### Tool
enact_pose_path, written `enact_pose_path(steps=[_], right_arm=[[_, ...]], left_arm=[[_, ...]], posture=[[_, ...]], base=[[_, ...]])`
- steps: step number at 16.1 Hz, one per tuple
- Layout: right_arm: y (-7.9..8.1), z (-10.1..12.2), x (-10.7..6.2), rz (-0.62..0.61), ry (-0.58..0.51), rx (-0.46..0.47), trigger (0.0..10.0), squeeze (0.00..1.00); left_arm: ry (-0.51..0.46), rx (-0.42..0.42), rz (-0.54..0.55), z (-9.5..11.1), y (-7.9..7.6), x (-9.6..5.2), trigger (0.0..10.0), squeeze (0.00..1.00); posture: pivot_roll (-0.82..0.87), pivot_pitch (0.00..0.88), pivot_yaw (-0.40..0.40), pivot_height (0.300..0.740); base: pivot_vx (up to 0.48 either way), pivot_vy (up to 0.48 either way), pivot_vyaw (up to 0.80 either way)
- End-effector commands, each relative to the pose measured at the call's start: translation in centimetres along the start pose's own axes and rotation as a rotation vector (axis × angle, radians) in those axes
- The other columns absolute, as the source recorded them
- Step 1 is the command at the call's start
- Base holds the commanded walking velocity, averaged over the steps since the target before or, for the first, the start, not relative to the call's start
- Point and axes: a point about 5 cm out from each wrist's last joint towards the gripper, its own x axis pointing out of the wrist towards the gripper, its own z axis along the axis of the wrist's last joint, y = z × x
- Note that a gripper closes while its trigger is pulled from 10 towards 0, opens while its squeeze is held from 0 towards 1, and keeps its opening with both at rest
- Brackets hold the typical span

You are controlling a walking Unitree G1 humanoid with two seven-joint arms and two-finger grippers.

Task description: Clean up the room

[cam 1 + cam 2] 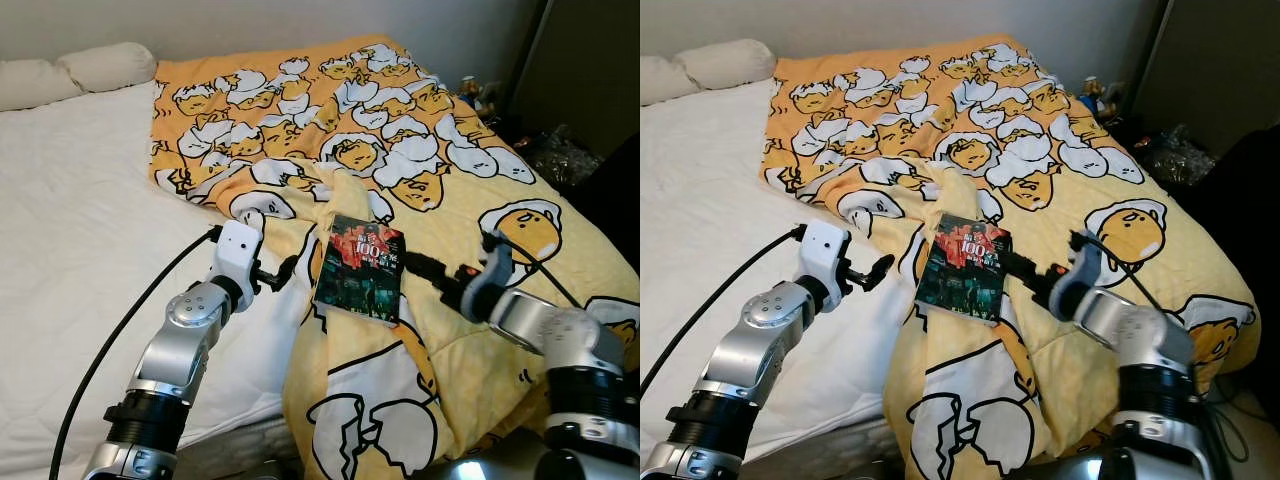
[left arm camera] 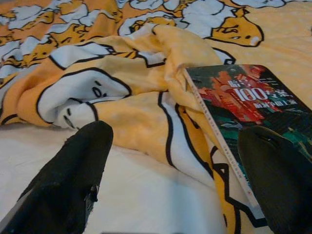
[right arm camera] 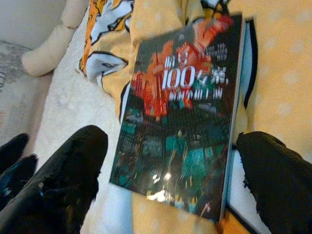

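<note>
Head views: book [image 1: 360, 268] lies face up on the rumpled yellow blanket [image 1: 440, 330], near the bed's front edge. Left gripper [image 1: 285, 270] just beside its left edge, right gripper [image 1: 428, 270] just beside its right edge.

Left wrist view: fingers [image 2: 73, 180] spread — one over the white sheet [image 2: 141, 195], the other at the book's spine edge, nothing gripped.

Right wrist view: fingers [image 3: 68, 170] spread wide, straddling the book's cover, empty. The pillow [image 3: 48, 48] appears here behind the book.

Risk: soft folds under the book may give way, so a one-sided pinch could push it off the fold — or catch blanket too.
</note>
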Motion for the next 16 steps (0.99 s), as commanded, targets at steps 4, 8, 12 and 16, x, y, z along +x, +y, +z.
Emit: enact_pose_path(steps=[4, 8, 12, 16], right_arm=[[0.2, 1.8, -0.5, 0.005, -0.009, -0.024, 10.0, 0.0], [0.3, 3.4, -1.7, -0.017, -0.03, -0.1, 10.0, 0.0], [0.6, 3.6, -2.2, -0.027, 0.023, -0.139, 10.0, 0.0], [2.9, 2.9, -2.9, 0.111, 0.037, -0.465, 10.0, 0.0]], left_arm=[[-0.02, -0.057, -0.244, 2.1, -2.2, 2.1, 10.0, 0.0], [0.007, -0.201, -0.391, 3.1, -4.5, 4.6, 10.0, 1.0], [0.095, -0.239, -0.345, 2.8, -4.6, 6.4, 10.0, 1.0], [0.246, -0.356, -0.304, 0.9, -4.1, 6.8, 10.0, 0.87]], posture=[[-0.1, 0.0, 0.087, 0.74], [-0.14, 0.0, 0.067, 0.74], [-0.17, 0.0, 0.05, 0.74], [-0.19, 0.0, 0.046, 0.74]], base=[[0.0, 0.0, 0.0], [0.0, 0.0, 0.0], [0.0, 0.0, 0.0], [0.0, 0.0, 0.0]])
